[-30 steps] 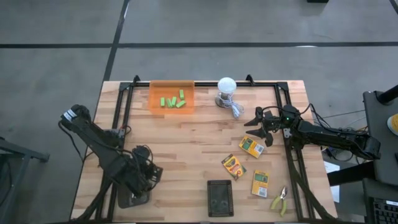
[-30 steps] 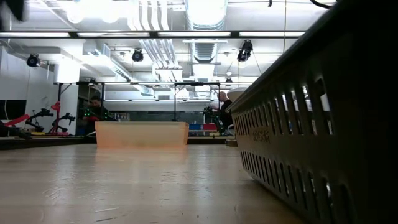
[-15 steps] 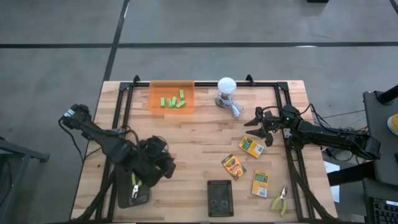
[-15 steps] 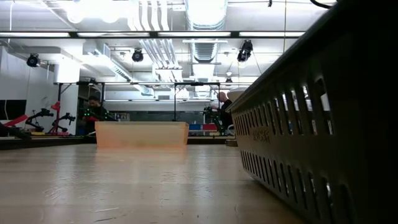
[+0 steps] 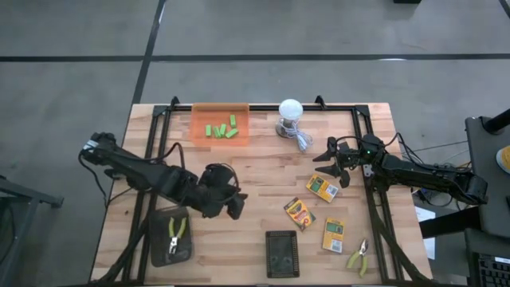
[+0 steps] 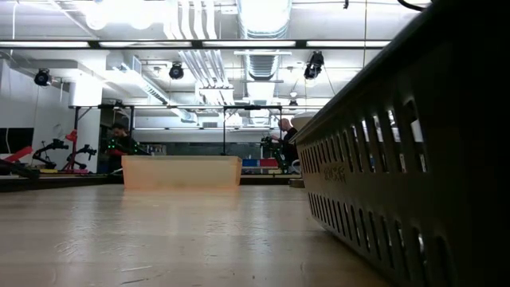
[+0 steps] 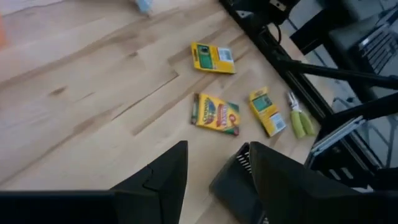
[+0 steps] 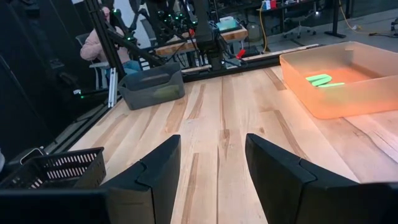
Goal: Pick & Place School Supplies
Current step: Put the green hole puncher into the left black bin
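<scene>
In the high view we see our left gripper [image 5: 233, 204] over the middle of the wooden table [image 5: 255, 171], with its fingers apart and nothing between them. Our right gripper [image 5: 327, 156] waits at the right side, also spread wide and empty. Green blocks [image 5: 221, 129] lie in the orange tray [image 5: 219, 123] at the top of the frame. One pair of green pliers [image 5: 174, 233] sits in the dark bin [image 5: 170, 241] at lower left. Another pair of pliers [image 5: 358, 257] lies at lower right. Three crayon boxes [image 5: 300, 213] lie in the right half, near a black basket [image 5: 280, 253] at the bottom.
</scene>
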Available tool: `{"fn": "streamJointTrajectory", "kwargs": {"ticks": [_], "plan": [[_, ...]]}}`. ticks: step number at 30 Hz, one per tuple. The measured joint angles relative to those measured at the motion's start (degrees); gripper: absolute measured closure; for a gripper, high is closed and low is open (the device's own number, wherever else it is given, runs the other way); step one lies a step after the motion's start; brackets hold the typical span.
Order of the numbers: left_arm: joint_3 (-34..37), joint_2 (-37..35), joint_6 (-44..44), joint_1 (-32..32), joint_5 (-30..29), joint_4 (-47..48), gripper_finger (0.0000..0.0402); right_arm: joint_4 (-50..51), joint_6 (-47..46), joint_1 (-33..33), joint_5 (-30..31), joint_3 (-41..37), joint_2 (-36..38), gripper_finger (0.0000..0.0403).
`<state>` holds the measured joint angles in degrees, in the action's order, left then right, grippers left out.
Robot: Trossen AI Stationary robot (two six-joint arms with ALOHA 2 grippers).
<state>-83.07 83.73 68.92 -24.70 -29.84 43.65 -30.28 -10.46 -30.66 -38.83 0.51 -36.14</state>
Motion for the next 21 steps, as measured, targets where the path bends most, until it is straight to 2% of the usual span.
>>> {"fn": "streamJointTrajectory", "kwargs": {"ticks": [3,9,11,16,21], "plan": [[0.16,0.48,-1.92,1.3,0.04,0.14,0.0225,0.0,0.0,-0.02,0.0,0.02,0.0,0.0225],[0.2,0.24,-12.17,2.21,-0.29,0.38,0.0225,0.0,0.0,-0.01,0.0,0.0,0.0,0.0225],[0.21,0.2,-14.59,2.5,-3.25,0.43,0.0225,0.0,0.0,0.0,-0.02,0.0,0.0,0.0225],[0.73,0.08,-28.19,3.01,-12.35,0.64,0.0225,0.0,0.0,-0.01,-0.01,0.01,0.0,0.0225],[0.71,-0.11,-26.43,2.92,-13.23,-1.81,0.0225,0.0,0.0,-0.02,0.0,0.02,0.0,0.0225]]}}
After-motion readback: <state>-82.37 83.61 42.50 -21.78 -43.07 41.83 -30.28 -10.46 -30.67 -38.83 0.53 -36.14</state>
